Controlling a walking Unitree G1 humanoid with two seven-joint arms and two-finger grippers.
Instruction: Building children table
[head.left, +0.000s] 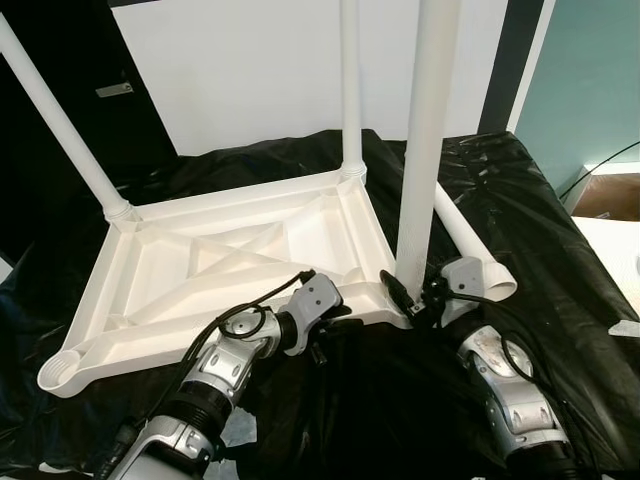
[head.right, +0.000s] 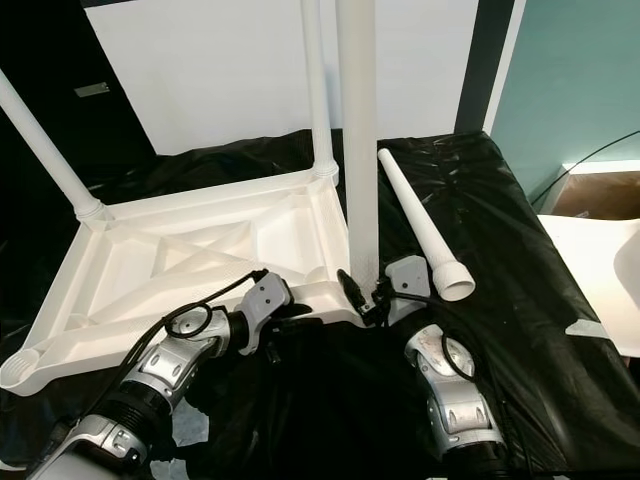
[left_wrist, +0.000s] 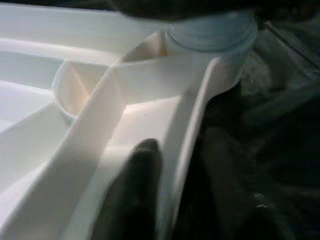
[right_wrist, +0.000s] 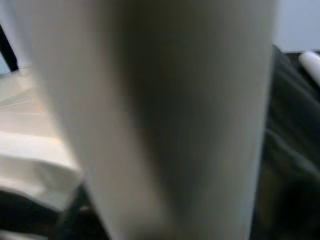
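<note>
A white plastic children's table (head.left: 230, 250) lies upside down on a black sheet. Two white legs stand in its far corners, one at the far left (head.left: 60, 120) and one at the far right (head.left: 350, 90). A third leg (head.left: 425, 150) stands upright at the near right corner, and my right gripper (head.left: 407, 295) is shut around its base. My left gripper (head.left: 322, 335) clamps the table's near rim (left_wrist: 190, 130), with one finger (left_wrist: 135, 195) inside the rim. A fourth leg (head.right: 425, 225) lies loose on the sheet to the right. The near left socket (head.left: 62, 372) holds no leg.
The crumpled black sheet (head.left: 520, 180) covers the whole work area. A white panel (head.left: 250, 70) stands behind the table. A white surface (head.left: 620, 250) and a brown box (head.left: 612, 195) sit at the right edge.
</note>
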